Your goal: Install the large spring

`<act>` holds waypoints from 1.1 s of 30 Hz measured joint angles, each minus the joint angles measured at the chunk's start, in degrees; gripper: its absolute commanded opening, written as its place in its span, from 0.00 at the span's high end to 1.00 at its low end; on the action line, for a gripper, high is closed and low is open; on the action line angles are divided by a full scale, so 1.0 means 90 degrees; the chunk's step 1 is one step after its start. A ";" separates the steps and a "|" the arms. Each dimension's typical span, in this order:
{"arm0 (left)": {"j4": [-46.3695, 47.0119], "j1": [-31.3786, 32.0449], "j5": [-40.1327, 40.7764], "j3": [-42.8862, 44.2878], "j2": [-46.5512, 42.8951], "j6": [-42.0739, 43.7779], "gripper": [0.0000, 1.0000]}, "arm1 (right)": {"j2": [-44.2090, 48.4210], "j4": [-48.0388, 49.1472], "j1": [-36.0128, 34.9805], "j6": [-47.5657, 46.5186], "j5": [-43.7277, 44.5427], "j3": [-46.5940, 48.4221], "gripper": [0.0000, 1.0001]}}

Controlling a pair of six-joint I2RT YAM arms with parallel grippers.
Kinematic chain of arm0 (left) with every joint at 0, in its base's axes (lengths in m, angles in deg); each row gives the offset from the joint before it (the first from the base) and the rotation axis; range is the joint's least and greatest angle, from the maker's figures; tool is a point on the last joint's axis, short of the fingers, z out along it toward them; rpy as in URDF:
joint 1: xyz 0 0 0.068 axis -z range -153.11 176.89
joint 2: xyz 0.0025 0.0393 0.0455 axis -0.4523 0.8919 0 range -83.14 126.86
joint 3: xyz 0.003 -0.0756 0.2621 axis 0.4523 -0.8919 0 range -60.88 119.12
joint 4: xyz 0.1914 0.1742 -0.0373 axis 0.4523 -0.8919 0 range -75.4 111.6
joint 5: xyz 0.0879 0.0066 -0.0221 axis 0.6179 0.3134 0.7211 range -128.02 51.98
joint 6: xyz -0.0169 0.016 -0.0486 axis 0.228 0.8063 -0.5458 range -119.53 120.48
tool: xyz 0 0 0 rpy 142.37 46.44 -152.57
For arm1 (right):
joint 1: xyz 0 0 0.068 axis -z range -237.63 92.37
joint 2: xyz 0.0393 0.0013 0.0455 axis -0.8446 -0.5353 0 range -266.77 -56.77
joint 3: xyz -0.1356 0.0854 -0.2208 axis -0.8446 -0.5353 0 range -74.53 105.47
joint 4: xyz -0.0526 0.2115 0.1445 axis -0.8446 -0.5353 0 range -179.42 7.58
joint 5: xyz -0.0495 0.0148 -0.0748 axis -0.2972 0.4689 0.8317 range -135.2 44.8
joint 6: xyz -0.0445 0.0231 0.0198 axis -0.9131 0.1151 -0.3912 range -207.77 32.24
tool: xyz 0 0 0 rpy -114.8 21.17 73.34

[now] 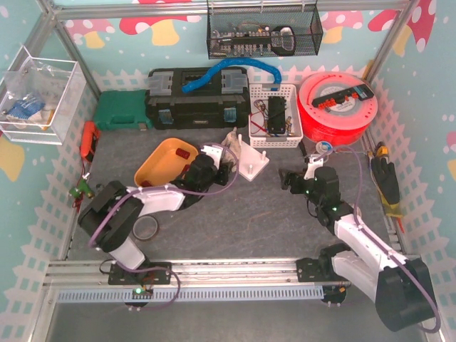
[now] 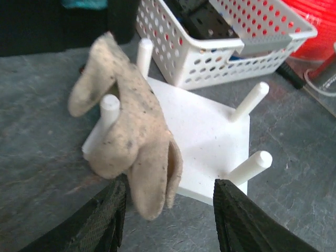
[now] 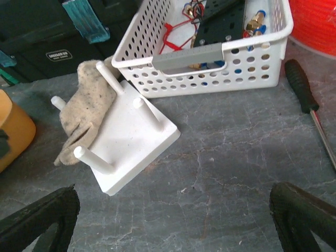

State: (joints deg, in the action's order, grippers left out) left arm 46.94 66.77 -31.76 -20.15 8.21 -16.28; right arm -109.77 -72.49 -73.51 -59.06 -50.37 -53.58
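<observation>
**A:** Where is the large spring?

**B:** I cannot pick it out in any of the 3 views. What does show is the white peg base, a flat square plate with 4 pegs, 1 at each corner. It sits on the grey table, just in front of the white basket.

**A:** Is the base bare?

**B:** No. A beige, speckled cloth is draped over the side nearer the yellow tray. It wraps around 1 peg and hangs past the near edge. The plate looks tilted, and I cannot tell what props it.

**A:** And the left gripper?

**B:** The left gripper is right at the near edge of the base, with its 2 black fingers part open and holding nothing. The cloth's lower end hangs just beside 1 finger. I cannot tell whether they touch.

**A:** The right one?

**B:** The right gripper is spread wide and also empty. It is over bare table, facing the base and well apart from it.

**A:** What else is around?

**B:** A screwdriver lies on the table beside the basket. A red spool stands next to the basket, and a black toolbox is at the back.
</observation>
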 measured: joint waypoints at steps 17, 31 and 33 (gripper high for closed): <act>-0.0430 0.0000 -0.0248 0.0886 0.1520 -0.0104 0.53 | -0.0270 0.0753 -0.0005 -0.0143 -0.0151 -0.0126 0.02; -0.0517 0.0000 -0.0192 0.1149 0.1870 -0.0056 0.71 | -0.0270 0.0806 -0.0005 -0.0189 -0.0100 -0.0160 0.02; -0.0537 0.0000 -0.0182 0.1154 0.1870 -0.0032 0.82 | -0.0262 0.0806 -0.0005 -0.0189 -0.0092 -0.0160 0.02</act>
State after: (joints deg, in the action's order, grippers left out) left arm 42.11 66.77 -33.40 -9.77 25.04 -16.56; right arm -112.13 -65.23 -73.56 -60.76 -51.20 -55.02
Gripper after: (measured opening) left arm 0.309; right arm 0.978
